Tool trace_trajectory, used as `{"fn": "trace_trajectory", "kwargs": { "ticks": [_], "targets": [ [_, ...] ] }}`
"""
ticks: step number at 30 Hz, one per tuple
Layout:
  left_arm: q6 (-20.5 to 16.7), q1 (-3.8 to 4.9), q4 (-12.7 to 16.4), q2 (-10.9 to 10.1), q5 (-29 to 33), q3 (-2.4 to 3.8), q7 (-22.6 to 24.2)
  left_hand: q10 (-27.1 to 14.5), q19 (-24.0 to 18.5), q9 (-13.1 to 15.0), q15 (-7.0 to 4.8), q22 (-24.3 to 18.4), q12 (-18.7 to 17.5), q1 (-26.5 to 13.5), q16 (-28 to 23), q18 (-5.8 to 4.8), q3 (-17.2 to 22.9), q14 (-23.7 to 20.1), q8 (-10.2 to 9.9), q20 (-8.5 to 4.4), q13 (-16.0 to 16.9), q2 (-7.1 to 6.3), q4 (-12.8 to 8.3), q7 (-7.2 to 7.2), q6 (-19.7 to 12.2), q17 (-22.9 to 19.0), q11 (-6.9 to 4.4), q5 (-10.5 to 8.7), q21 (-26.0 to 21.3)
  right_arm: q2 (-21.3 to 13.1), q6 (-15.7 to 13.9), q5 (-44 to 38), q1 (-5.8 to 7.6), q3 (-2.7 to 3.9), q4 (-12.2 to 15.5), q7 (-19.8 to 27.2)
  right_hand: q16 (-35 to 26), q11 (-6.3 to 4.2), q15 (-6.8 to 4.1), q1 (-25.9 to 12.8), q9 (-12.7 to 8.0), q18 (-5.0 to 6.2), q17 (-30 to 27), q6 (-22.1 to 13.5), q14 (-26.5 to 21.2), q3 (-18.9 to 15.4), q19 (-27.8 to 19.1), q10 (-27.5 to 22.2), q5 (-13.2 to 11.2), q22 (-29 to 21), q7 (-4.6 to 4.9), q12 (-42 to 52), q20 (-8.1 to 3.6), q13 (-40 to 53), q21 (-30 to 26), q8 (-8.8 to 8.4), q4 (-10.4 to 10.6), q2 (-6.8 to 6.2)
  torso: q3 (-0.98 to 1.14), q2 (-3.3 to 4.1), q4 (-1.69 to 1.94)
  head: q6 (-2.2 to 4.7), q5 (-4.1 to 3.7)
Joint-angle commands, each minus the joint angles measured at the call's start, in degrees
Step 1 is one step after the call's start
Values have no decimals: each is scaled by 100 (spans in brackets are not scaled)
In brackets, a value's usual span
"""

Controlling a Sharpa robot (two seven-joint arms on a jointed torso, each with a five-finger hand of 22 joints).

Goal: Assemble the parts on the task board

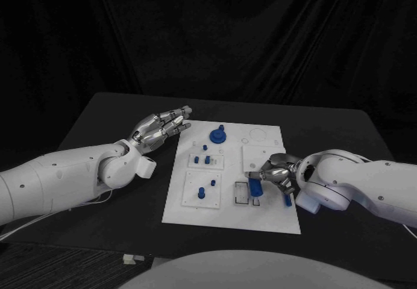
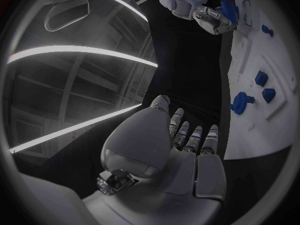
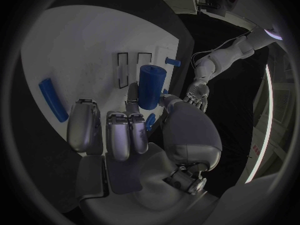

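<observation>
Your right hand pinches a blue cylinder on its side just above the task board — probably for seating; left hand waits open.

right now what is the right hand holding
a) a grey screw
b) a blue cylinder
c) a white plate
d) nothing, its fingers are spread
b: the right hand pinches a blue cylinder between thumb and fingers above the task board, while the left hand hangs open at the board's far left edge, holding nothing.
</observation>
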Motion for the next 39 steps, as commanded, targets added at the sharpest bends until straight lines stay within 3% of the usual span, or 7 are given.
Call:
{"fn": "trace_trajectory", "kwargs": {
  "ticks": [1,3,13,22,25,39],
  "targets": [
    [93,-6,15,9,29,6,118,-3,23,-5,45,8,-17,47,36,32,29,13,15,21,2,17,7,0,-35,9,40,29,24,72,-35,-87,-52,0,-39,-245,15,39,36,-31,-6,64,1509,-33,600,17,-39,600,-167,986,9,14,22,1507,-40,-34,-83,59,-2,1,3,1,0],
    [103,-6,14,11,29,6,107,0,24,-3,52,8,-10,54,45,30,43,19,19,22,3,20,1,4,-20,12,45,32,24,133,-16,-198,-83,0,-73,-289,15,51,47,-47,-17,72,1509,-51,600,-72,-49,600,-514,973,22,14,36,1507,-83,-47,-70,106,-2,3,-1,1,-4],
    [122,-7,17,5,29,6,84,0,24,-3,52,8,-10,54,45,30,43,19,19,22,3,20,1,4,-20,12,45,32,24,283,165,-438,-135,-1,-155,-391,15,73,64,-63,-50,97,1509,-99,600,-277,-81,600,-1058,937,44,14,56,1507,-212,-80,-16,202,-1,5,-2,1,8],
    [147,-7,14,11,29,6,70,1,25,-1,61,8,-8,59,51,26,59,23,24,23,4,23,-3,10,-9,13,49,33,25,362,294,-492,-167,-1,-172,-442,15,76,67,-68,-78,101,1509,-102,600,-348,-84,600,-1242,930,49,14,59,1507,-243,-96,17,253,-1,2,1,1,24],
    [155,-7,11,11,29,6,61,1,25,-1,68,8,-9,61,56,23,66,26,26,24,4,24,-5,13,-7,14,51,33,25,373,340,-496,-177,-1,-163,-448,15,78,68,-69,-103,104,1509,-99,600,-410,-83,600,-1405,927,51,14,61,1507,-261,-108,37,273,1,1,1,1,28],
    [203,-13,-19,27,29,6,16,1,25,-1,68,8,-9,61,56,23,66,26,26,24,4,24,-5,13,-7,14,51,33,25,372,500,-499,-194,-1,-73,-501,15,75,67,-71,-123,107,1509,-74,600,-456,-86,600,-1503,922,48,14,61,1507,-283,-109,53,294,0,3,-1,1,36]
  ]
}}
